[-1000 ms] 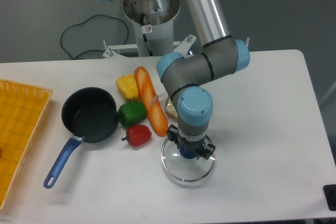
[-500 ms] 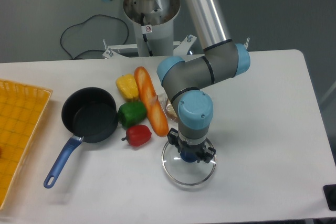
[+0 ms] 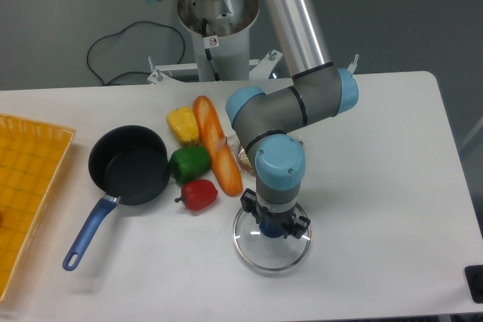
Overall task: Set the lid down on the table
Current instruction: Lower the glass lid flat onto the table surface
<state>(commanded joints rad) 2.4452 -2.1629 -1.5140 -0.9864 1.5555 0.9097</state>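
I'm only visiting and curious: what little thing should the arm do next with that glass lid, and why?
Probably open its fingers and lift straight up. The lid seems to lie flat on the table, away from the pan, with the gripper at its blue knob.

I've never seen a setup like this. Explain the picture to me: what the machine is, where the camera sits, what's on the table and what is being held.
The grey and blue machine is a robot arm bolted behind the table. One fixed camera looks down on it from the front. At the arm's tip is a two-finger gripper, closed around the blue knob of a glass lid; whether the lid touches the table yet cannot be told. To the left lie a black pan with a blue handle, a yellow pepper, a green pepper, a red pepper and a bread loaf. A yellow tray sits at the far left edge.
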